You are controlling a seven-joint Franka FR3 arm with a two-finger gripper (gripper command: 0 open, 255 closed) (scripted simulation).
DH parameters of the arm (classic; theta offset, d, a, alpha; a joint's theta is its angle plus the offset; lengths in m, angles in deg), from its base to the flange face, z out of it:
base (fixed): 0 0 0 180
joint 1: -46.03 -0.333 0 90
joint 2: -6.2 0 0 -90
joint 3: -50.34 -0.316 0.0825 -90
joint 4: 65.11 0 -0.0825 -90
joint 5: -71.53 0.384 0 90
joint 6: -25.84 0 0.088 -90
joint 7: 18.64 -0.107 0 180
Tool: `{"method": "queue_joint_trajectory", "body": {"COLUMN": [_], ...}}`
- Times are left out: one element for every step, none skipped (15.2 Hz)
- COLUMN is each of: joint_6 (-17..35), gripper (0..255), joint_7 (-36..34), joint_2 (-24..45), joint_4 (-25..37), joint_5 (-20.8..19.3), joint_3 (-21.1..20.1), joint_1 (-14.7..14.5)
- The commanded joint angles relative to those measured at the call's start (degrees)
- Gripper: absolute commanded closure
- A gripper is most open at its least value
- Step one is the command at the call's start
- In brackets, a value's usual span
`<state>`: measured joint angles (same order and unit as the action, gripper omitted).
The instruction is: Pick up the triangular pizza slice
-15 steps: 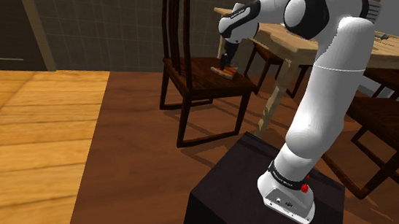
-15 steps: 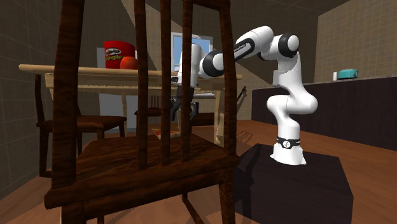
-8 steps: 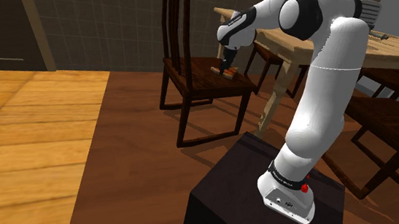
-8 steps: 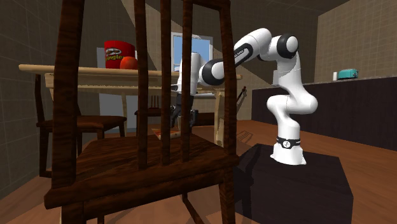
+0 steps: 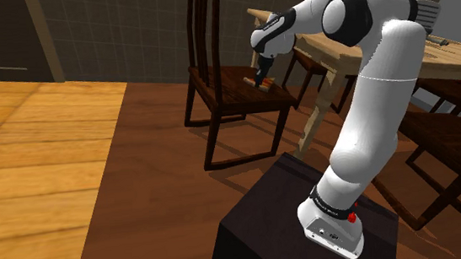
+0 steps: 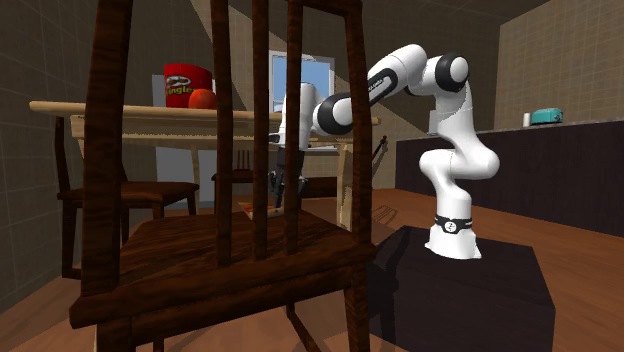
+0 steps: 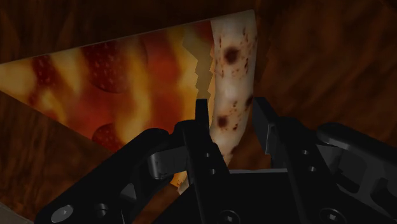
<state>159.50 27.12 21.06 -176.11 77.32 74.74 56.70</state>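
Observation:
A triangular pizza slice [image 7: 127,76] with pepperoni and a pale, spotted crust lies flat on the dark wooden chair seat [image 5: 233,92]. In the wrist view my gripper [image 7: 230,113] is shut on the slice, its black fingers [image 7: 202,130] clasping the crust edge from both sides. The shoulder view shows the gripper [image 5: 260,71] pointing down onto the slice [image 5: 259,82] near the seat's far side. In the second exterior view the gripper [image 6: 283,190] hangs just above the seat, partly behind chair slats, with the orange slice [image 6: 249,210] beside it.
The chair's tall back [image 5: 205,25] rises beside the arm. A wooden table [image 5: 460,57] stands behind it, carrying a red Pringles can [image 6: 185,85] and a red ball-like fruit [image 6: 203,99]. More chairs [image 5: 450,145] crowd the shoulder view's right. The dark stand [image 5: 304,229] sits below.
The gripper has dropped a little toward the chair seat, and its fingers have closed from wide open onto the slice's crust.

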Motion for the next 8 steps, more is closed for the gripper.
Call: {"method": "queue_joint_trajectory", "body": {"joint_6": [0.02, -0.09, -0.76, -1.43, -2.11, -2.79, -3.47, -4.15], "gripper": [255, 255, 255, 255, 255, 255, 255, 255], "joint_7": [-0.01, 0.0, -0.14, -0.27, -0.39, -0.52, -0.63, -0.75], "joint_2": [0.06, 0.1, -0.28, -0.64, -0.99, -1.34, -1.67, -2.0], "joint_4": [-0.07, 0.08, 0.4, 0.75, 1.1, 1.46, 1.84, 2.24], "joint_5": [-0.01, 0.01, -0.23, -0.45, -0.66, -0.87, -1.07, -1.27], "joint_3": [0.01, 0.0, 0.09, 0.16, 0.24, 0.31, 0.37, 0.43], "joint_1": [0.0, 0.02, -0.05, -0.11, -0.17, -0.23, -0.29, -0.34]}}
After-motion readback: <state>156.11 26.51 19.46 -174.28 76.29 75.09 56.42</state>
